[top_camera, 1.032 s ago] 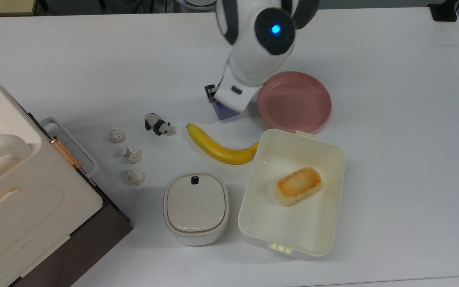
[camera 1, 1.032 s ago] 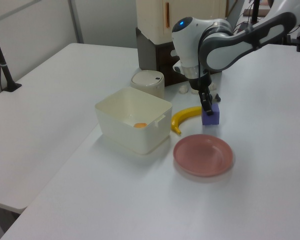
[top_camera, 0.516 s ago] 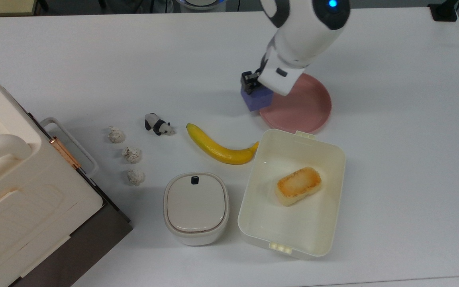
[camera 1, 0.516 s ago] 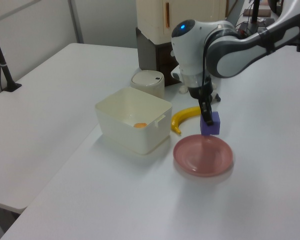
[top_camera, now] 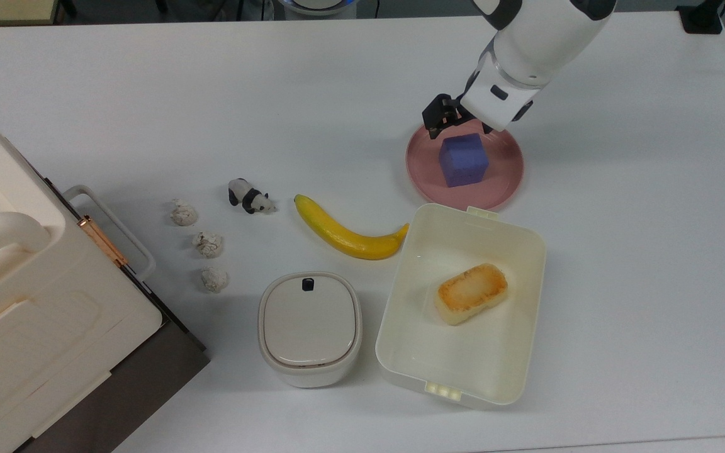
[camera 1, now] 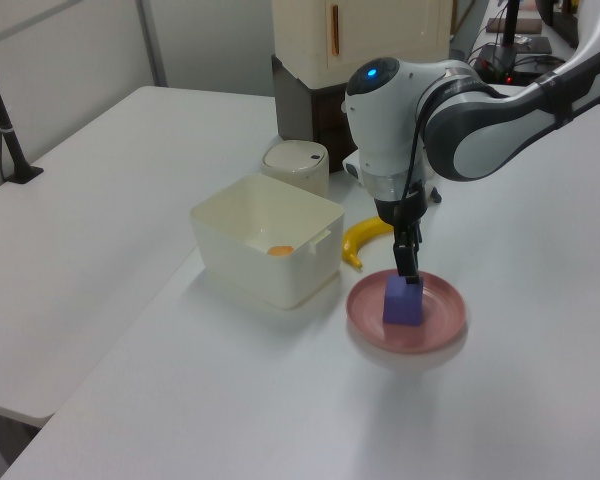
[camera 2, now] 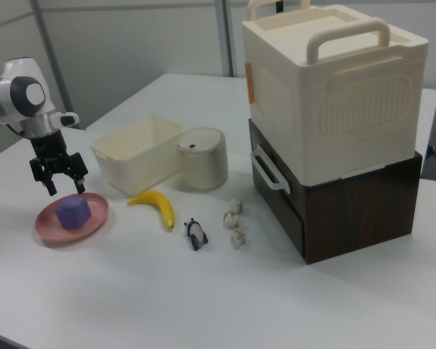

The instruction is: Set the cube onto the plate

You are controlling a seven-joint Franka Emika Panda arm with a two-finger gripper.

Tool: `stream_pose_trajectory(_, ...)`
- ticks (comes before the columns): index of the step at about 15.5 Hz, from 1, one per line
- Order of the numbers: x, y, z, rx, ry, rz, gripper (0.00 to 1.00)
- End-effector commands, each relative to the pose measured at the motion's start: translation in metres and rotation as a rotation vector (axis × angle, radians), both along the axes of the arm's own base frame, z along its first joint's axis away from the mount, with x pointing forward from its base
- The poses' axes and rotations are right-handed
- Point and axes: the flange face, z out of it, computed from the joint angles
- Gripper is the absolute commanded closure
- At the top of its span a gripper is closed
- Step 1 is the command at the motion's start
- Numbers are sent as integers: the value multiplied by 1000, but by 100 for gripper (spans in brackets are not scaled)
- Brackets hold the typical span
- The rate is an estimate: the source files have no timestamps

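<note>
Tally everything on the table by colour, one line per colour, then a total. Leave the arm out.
Purple-blue: 1, cube
Pink: 1, plate
Yellow: 1, banana
Black-and-white: 1, panda figure
Whitish-grey: 3, crumpled lumps
Cream: 3, open container, lidded pot, stacked case
Golden-brown: 1, bread
Total: 11

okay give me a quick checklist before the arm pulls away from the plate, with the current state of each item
1. Cube on the plate: ok, it sits inside the rim in all three views.
2. Gripper open: ok, in the right view its fingers are spread.
3. Gripper clear of the cube: ok, in the right view it is above the cube with a gap.
4. Cube sitting flat: ok, it looks level in the left view.
5. Cube away from the plate's edge: ok, pink shows all around it in the top view.
6. Upward path free: ok, the banana and cream container lie off to the side.
</note>
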Motion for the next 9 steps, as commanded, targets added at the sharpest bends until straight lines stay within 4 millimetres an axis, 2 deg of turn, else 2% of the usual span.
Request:
stream_pose_trajectory(1, 6, -3, 18, 27, -44, -51, 0)
stream_pose_trajectory(4, 10, -22, 30, 8, -28, -76, 0)
stream_pose_trajectory(5, 12, -36, 35, -2, -17, -95, 0)
stream_pose_trajectory(9, 35, -116, 58, 3, -40, -196, 0)
